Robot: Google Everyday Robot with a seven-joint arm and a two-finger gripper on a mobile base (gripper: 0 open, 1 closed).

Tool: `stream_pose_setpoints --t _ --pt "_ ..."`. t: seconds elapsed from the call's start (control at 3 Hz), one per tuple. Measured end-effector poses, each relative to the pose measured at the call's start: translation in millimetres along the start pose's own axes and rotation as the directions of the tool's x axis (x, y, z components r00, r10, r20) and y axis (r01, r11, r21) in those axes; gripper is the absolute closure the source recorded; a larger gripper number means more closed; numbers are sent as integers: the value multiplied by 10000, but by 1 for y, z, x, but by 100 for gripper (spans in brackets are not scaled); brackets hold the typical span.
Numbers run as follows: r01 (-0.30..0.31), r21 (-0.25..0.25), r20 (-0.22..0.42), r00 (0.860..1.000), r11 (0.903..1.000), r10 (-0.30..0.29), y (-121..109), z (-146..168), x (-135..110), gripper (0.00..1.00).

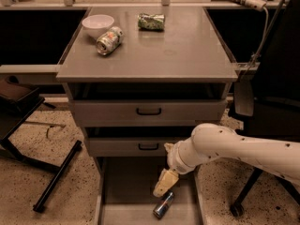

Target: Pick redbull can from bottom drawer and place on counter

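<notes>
we look down on a grey metal drawer cabinet; its lowest, deepest grey drawer [123, 186] is pulled open toward us, with a plain flat floor; on that floor, toward the front and a little right of centre, a slim blue-and-silver redbull can [163, 205] lies on its side, one end pointing up toward the cabinet; a white, rounded robot arm [234, 148] reaches in from the right, and its tan gripper [161, 190] hangs inside the open drawer, tilted down and to the left, its tip just above the can's upper end; we cannot tell whether they touch, but the gripper is wide open; above, the wide matte grey counter [187, 50] carries a white bowl [97, 23], a red-white-green can [109, 40] lying just beside it, and a green patterned can [151, 21] lying farther back.
</notes>
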State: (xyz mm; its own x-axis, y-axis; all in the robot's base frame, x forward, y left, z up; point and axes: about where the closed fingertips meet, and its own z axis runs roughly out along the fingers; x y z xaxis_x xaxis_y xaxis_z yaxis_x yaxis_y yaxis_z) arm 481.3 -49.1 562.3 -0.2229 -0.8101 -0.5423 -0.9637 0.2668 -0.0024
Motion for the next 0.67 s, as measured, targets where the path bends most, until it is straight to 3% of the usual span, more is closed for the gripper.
stream_pose_setpoints --t 0.33,0.67 --pt "1613 -491 -280 9863 9857 -1628 -14 33 12 0" --pt "3294 -792 -1079 9354 9408 -3366 -38 70 39 0"
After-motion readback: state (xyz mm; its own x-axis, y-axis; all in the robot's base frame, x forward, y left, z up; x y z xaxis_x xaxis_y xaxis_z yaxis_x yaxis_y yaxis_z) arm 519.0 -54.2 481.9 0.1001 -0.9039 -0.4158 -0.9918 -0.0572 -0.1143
